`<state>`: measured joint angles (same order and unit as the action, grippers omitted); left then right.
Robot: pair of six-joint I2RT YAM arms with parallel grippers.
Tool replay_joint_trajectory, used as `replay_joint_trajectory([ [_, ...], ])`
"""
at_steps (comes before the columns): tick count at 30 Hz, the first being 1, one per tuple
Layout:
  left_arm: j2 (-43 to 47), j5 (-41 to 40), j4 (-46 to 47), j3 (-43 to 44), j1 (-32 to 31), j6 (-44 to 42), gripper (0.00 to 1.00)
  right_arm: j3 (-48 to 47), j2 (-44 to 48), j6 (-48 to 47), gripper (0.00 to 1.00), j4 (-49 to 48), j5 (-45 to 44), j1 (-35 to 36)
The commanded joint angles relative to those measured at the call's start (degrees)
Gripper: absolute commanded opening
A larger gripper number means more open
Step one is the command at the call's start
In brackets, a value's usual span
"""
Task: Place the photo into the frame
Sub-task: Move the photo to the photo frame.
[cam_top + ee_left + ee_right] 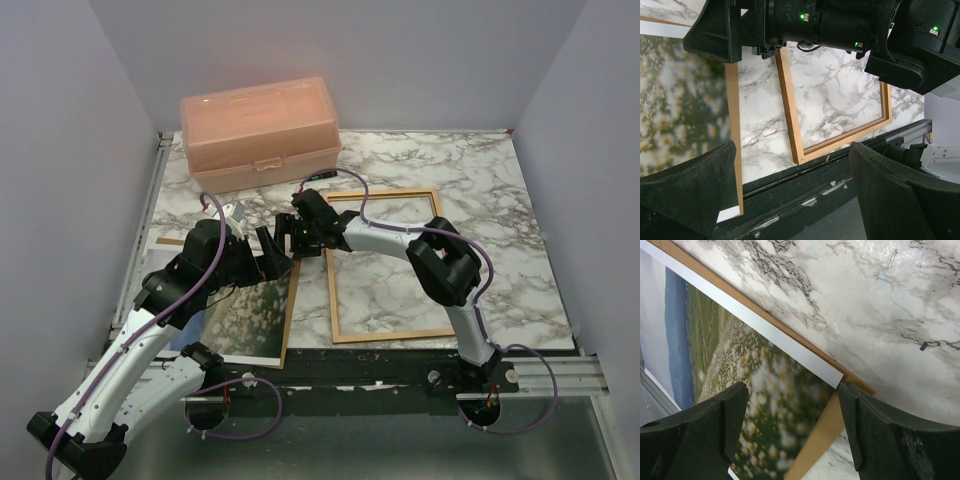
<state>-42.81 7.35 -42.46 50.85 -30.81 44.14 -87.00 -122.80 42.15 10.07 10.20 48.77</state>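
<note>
The photo (250, 310), a meadow under blue sky, lies face up at the left on a brown backing board (820, 436). The empty orange-brown frame (390, 334) lies flat in the middle of the marble table, to the right of the photo. My right gripper (790, 432) reaches left and hovers open over the photo (765, 390), at its far right corner. The corner lies between the jaws, close to the right finger (875, 425). My left gripper (795, 200) is wide open and holds nothing. It hangs above the photo's right edge, near the far right corner.
A pink plastic box (260, 130) stands at the back left. A black rail (380, 365) runs along the table's near edge. The two grippers are close together over the photo's far right corner, with the right arm (440, 260) stretched across the frame.
</note>
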Motion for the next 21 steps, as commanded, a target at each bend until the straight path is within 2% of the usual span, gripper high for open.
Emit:
replay_joint_trajectory([
  [1,0.3,0.8,1.0,-0.7,0.3,-0.5,0.98,1.5,-3.1,1.6,0.81,0.9,-0.2,0.1],
  [8,1.1,0.7,-0.6,0.9,0.4,-0.5,0.98,4.7,-4.1,7.2,0.81,-8.7,7.4,0.1],
  [21,0.8,1.0,-0.1,0.8,0.5,-0.8,0.98,4.8,-4.6,9.6,0.8,-15.8,14.4,0.6],
])
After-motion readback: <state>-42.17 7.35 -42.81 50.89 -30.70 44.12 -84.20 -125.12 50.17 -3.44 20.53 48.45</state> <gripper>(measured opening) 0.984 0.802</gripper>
